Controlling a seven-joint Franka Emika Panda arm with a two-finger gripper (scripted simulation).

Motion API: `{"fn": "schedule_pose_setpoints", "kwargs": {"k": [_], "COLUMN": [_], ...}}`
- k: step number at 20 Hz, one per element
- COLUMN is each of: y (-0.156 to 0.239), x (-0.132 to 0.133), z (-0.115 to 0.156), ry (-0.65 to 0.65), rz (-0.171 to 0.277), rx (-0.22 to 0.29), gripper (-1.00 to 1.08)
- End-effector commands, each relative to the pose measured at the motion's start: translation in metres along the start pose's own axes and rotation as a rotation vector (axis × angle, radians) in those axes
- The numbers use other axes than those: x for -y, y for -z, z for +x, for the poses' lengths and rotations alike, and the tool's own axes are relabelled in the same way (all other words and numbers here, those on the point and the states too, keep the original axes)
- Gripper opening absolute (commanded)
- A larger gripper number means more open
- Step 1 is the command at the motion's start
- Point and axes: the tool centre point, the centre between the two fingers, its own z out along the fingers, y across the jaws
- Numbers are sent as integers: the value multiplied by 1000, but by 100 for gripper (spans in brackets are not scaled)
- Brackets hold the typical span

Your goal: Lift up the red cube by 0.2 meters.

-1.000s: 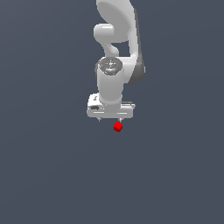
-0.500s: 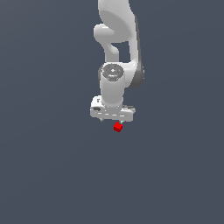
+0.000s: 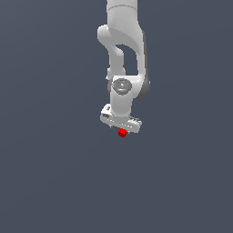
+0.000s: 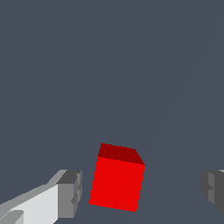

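The red cube (image 3: 122, 133) is tiny and sits on the dark grey floor just under the white hand of the arm. In the wrist view the red cube (image 4: 117, 183) lies between my two fingers, close to one grey fingertip (image 4: 70, 193) and well apart from the other. My gripper (image 4: 142, 190) is open, with a gap on both sides of the cube, and it touches nothing. In the exterior view the gripper (image 3: 121, 129) stands directly over the cube, with its fingers mostly hidden behind the hand.
The floor (image 3: 54, 173) is plain dark grey on all sides. The white arm (image 3: 123, 50) rises from the hand toward the upper edge of the exterior view.
The hand has moved down and slightly toward the exterior view's right, so it now reaches the cube. The cube has not moved.
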Motion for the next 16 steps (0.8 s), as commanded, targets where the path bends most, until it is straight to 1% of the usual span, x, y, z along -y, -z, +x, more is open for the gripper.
{"fn": "schedule_pose_setpoints", "kwargs": {"k": [1,9,16], "y": [-13,-42,-48], "x": [4,14,17], "z": [-5,-13,-15], "ry": [-55,-168,-193], "rz": [3,9,11], "rx": [-2,-6,-6], "gripper": [100,100,100]}}
